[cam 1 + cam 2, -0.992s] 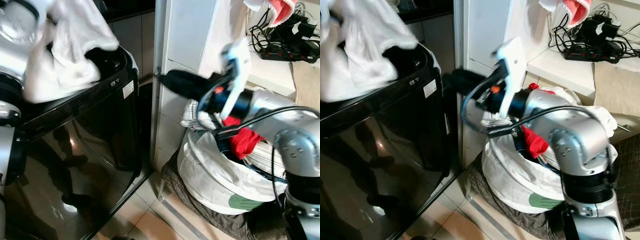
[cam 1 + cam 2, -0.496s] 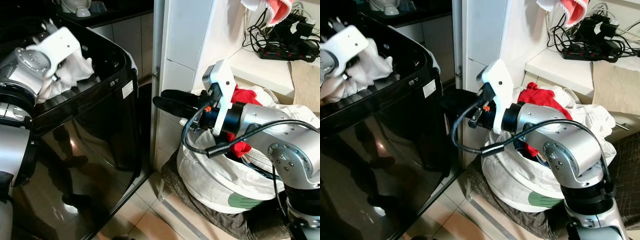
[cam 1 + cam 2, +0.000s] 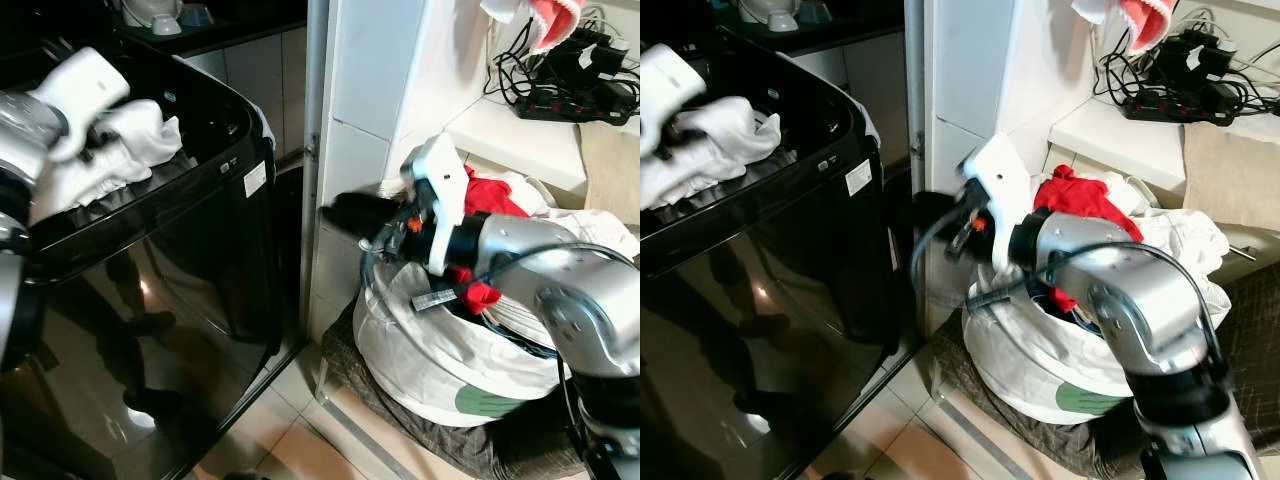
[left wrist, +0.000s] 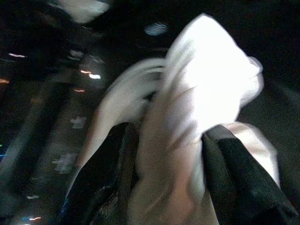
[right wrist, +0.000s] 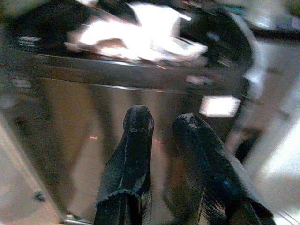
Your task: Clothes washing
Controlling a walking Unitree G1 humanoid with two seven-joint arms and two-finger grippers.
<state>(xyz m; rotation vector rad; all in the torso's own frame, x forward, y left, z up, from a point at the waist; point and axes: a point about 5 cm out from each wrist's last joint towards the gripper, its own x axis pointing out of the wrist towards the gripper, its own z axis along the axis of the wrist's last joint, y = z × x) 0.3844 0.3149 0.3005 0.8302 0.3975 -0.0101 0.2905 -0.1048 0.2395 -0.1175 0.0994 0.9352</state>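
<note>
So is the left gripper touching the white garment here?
Touching: in the left wrist view the left gripper has both fingers pressed against the white garment between them.

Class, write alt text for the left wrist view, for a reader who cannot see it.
The left gripper, with two long black fingers, is shut on a bunched white cloth garment. Behind it is a dark, blurred background with a few small glints of light.
</note>
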